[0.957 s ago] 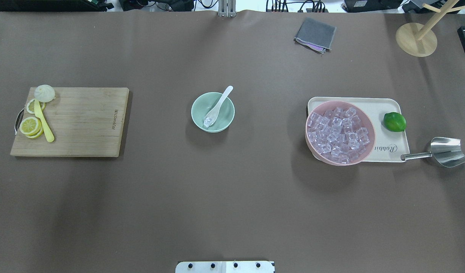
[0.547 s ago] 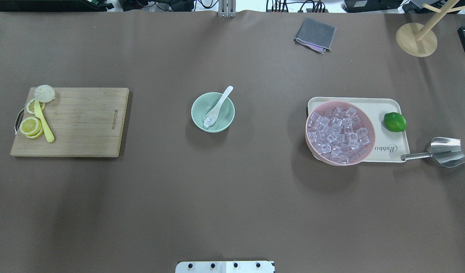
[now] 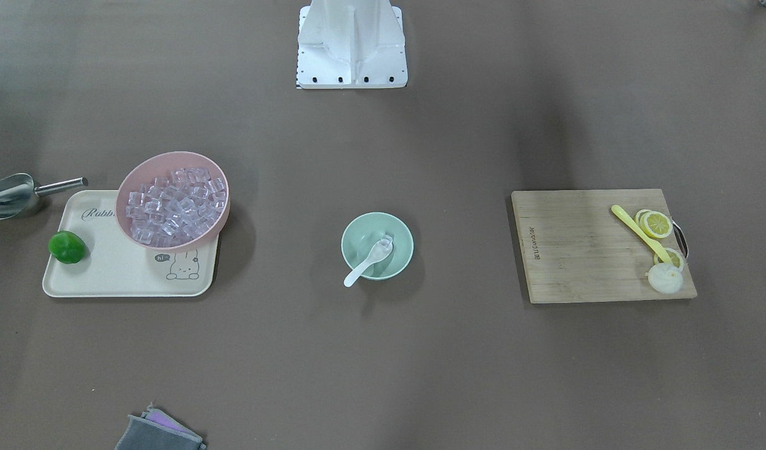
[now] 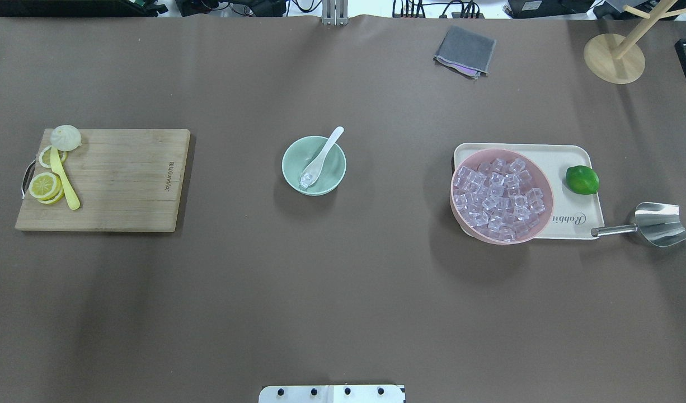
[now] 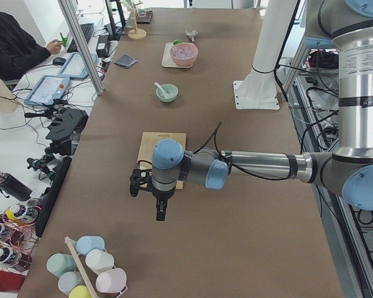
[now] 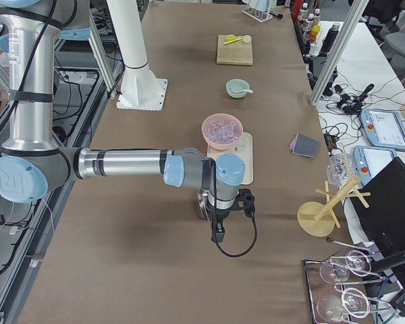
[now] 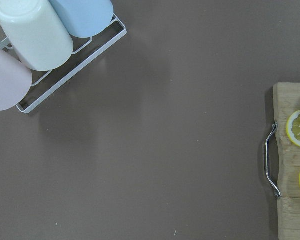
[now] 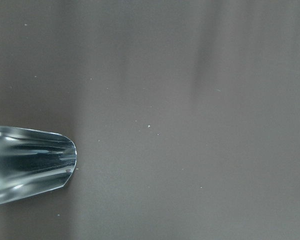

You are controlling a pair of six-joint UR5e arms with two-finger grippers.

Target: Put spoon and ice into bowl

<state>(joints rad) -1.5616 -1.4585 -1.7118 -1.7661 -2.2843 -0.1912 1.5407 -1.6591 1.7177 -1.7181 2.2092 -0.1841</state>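
The mint-green bowl (image 4: 291,168) stands at the table's middle. The white spoon (image 4: 322,157) lies in it, scoop down inside and handle over the far rim. One clear ice cube (image 4: 306,179) sits in the scoop. The heap of ice (image 4: 498,197) fills the pink bowl (image 4: 546,193) on the right. My left gripper (image 5: 160,214) hangs past the cutting board's outer end. My right gripper (image 6: 218,236) hangs near the metal scoop. Both show only in side views, so I cannot tell whether they are open or shut.
A wooden cutting board (image 4: 125,179) with lemon slices (image 4: 45,186) and a yellow utensil (image 4: 63,184) lies at the left. A cream tray (image 4: 572,162) holds the pink bowl and a lime (image 4: 582,180). A metal scoop (image 4: 656,224), a grey cloth (image 4: 466,50) and a cup rack (image 7: 35,45) lie around the edges.
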